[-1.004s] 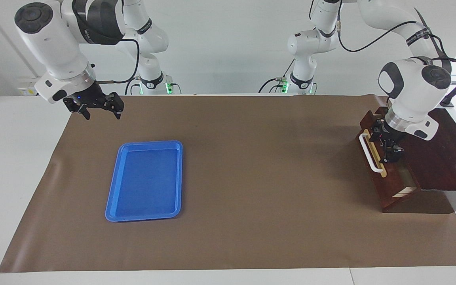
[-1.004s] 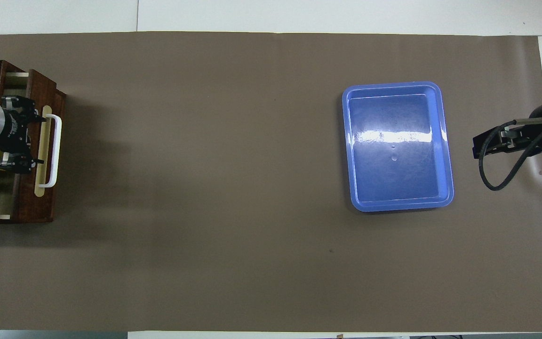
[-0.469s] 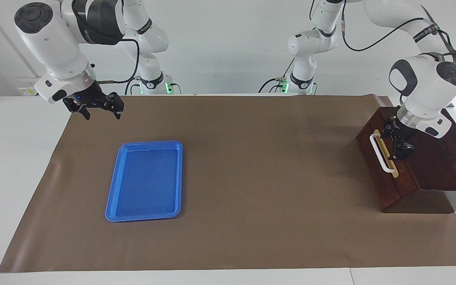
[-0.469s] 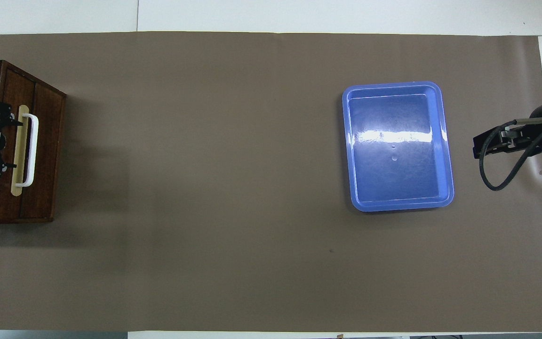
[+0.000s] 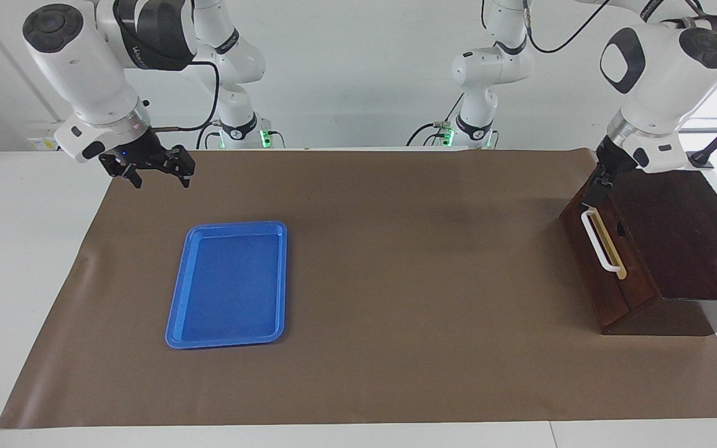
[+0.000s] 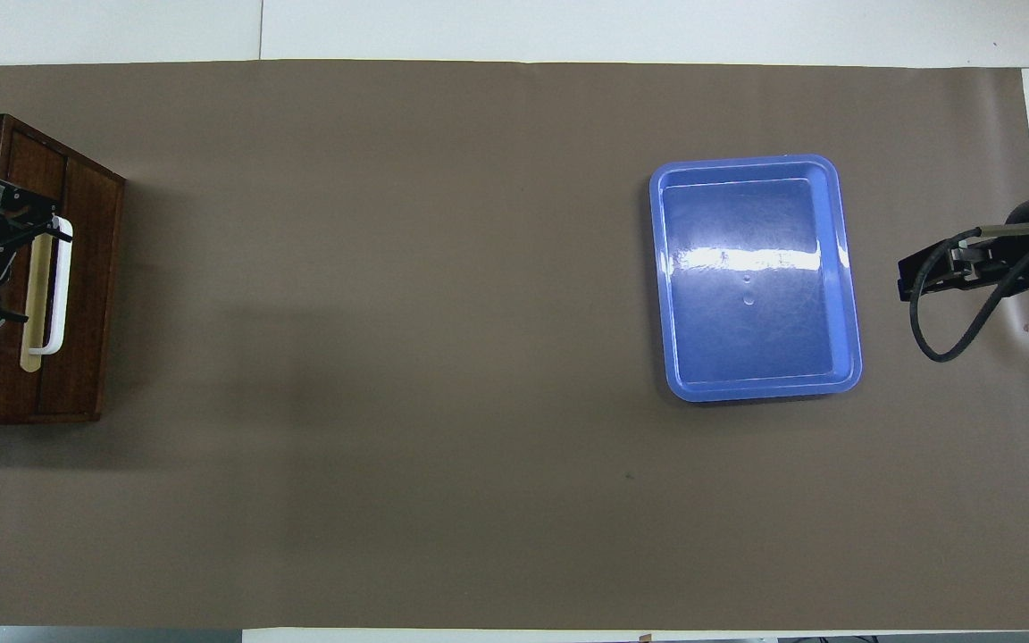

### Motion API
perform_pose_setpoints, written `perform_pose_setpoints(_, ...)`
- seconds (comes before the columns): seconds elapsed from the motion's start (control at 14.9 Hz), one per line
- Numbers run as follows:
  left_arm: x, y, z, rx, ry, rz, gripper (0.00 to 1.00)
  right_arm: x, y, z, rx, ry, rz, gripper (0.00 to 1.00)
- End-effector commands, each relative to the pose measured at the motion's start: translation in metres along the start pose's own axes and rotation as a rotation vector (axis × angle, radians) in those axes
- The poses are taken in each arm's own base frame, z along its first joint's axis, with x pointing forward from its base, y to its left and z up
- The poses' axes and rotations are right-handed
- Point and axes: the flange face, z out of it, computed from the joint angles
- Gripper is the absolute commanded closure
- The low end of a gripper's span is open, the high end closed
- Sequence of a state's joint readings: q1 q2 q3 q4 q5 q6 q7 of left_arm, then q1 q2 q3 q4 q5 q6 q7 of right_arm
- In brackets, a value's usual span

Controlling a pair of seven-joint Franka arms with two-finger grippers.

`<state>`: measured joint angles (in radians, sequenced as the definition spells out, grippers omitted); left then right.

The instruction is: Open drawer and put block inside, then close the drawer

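Observation:
The dark wooden drawer [image 5: 584, 252] is shut flush in its box [image 5: 682, 236] at the left arm's end of the table; its front also shows in the overhead view [image 6: 90, 277]. Its white bar handle [image 5: 601, 244] is free. My left gripper [image 5: 596, 186] hangs open and empty above the box, just behind the middle of the handle, touching nothing; it also shows in the overhead view [image 6: 19, 272]. My right gripper [image 5: 158, 175] waits open and empty above the mat near the middle of its edge at the right arm's end. The yellow block is out of view.
A flat blue tray [image 5: 175, 311] lies empty on the brown mat [image 5: 408, 280] toward the right arm's end; its rim also shows in the overhead view [image 6: 847, 268]. The white table edge borders the mat on all sides.
The drawer went from partly open to fully shut. My left gripper then rose up and back above the box. The right arm has not moved.

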<state>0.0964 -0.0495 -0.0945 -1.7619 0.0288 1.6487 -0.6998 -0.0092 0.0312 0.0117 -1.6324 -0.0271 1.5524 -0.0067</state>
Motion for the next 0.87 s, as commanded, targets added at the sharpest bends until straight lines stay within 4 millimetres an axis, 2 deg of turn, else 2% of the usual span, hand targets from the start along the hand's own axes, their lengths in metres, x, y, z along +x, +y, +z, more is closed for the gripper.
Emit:
perform_pose_setpoints(0.0,-0.023,0.003,-0.009,0.026,-0.059,0.285,0.00,-0.009,0.005,0.000,-0.017,-0.007,-0.013,0.00)
perform_pose_setpoints(0.2,-0.039,0.019,-0.009,0.026,-0.064,0.444,0.00,-0.009,0.005,0.000,-0.017,-0.007,-0.013,0.00)
perform_pose_setpoints(0.4,-0.038,0.035,0.009,0.041,-0.099,0.507,0.00,-0.009,0.005,0.000,-0.017,-0.007,-0.012,0.00)
perform_pose_setpoints(0.6,-0.030,0.040,-0.006,0.028,-0.090,0.562,0.00,-0.009,0.005,0.000,-0.017,-0.007,-0.012,0.00)
perform_pose_setpoints(0.8,-0.037,0.047,-0.013,0.047,-0.106,0.612,0.00,-0.009,0.005,0.000,-0.017,-0.007,-0.009,0.00)
